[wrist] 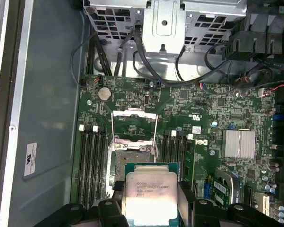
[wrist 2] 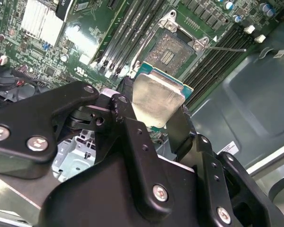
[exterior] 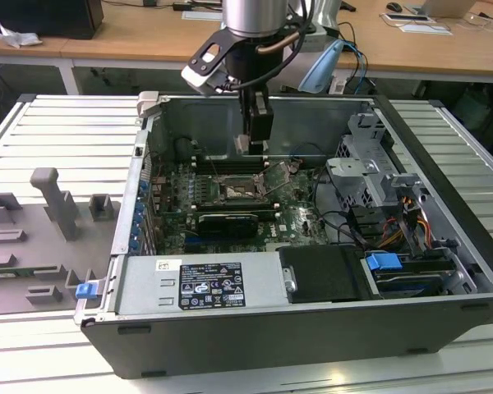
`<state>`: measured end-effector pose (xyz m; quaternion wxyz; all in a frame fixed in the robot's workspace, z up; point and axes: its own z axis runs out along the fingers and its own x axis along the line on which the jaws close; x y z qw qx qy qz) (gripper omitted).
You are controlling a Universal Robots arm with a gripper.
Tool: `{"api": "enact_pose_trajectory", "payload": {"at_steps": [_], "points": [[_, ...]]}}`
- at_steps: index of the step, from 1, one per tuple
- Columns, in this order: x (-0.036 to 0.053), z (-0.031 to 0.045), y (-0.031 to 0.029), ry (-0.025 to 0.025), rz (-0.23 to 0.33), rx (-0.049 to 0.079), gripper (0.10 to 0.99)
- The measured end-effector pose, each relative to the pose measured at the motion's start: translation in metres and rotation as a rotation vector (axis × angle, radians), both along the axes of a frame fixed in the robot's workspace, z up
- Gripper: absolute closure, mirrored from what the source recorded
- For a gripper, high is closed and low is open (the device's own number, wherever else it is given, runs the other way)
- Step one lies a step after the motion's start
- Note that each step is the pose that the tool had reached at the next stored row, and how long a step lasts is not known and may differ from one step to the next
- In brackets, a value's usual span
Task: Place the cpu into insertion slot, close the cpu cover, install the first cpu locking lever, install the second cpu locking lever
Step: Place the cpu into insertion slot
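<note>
My gripper [wrist 2: 154, 111] pinches the chip [wrist: 149, 191] above the empty socket [wrist 2: 170, 49]; cover [wrist: 134, 113] open, levers [wrist 2: 225, 48] undone. Nothing seated yet, all four steps remain.

One edge of the cpu [wrist: 149, 196] cut off, insertion slot [wrist: 132, 157] perhaps half hidden behind it.

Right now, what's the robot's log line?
end effector: shut on chip | chip: above socket, not seated | cover: open

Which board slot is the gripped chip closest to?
The square insertion slot, silver-rimmed, its cpu cover raised; the gripper holds the cpu above it. The long black memory slots flank it.
</note>
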<state>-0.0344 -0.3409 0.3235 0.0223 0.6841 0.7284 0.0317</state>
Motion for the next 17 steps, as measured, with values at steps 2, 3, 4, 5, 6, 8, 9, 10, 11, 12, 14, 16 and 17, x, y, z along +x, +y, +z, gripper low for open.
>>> {"api": "enact_pose_trajectory", "payload": {"at_steps": [2, 3, 4, 5, 6, 8, 9, 10, 11, 12, 14, 16, 17], "points": [[0.0, -0.0016, 0.0, 0.0007, 0.0, 0.0, 0.561], [-0.0001, -0.0027, 0.0, 0.0018, -0.001, 0.0, 0.561], [-0.0001, -0.0036, 0.0, 0.0025, 0.0, 0.0, 0.561], [-0.0001, -0.0042, 0.0, 0.003, 0.0, 0.0, 0.561], [-0.0001, -0.0048, 0.0, 0.0035, 0.0, 0.0, 0.561], [-0.0001, -0.0057, 0.0, 0.0038, 0.0, 0.0, 0.561], [0.0, -0.0062, 0.0, 0.0039, 0.0, 0.0, 0.561], [0.0, -0.0068, 0.0, 0.0044, 0.0, -0.001, 0.561], [0.0, -0.0074, 0.0, 0.0058, 0.0, -0.001, 0.561], [0.0, -0.0081, 0.0, 0.0082, 0.0, -0.002, 0.561], [-0.0001, -0.0089, 0.0, 0.0107, -0.001, -0.002, 0.561], [-0.0001, -0.0094, 0.0, 0.0112, -0.001, -0.002, 0.561], [-0.0001, -0.0097, 0.0, 0.0111, -0.001, -0.002, 0.561]]}}
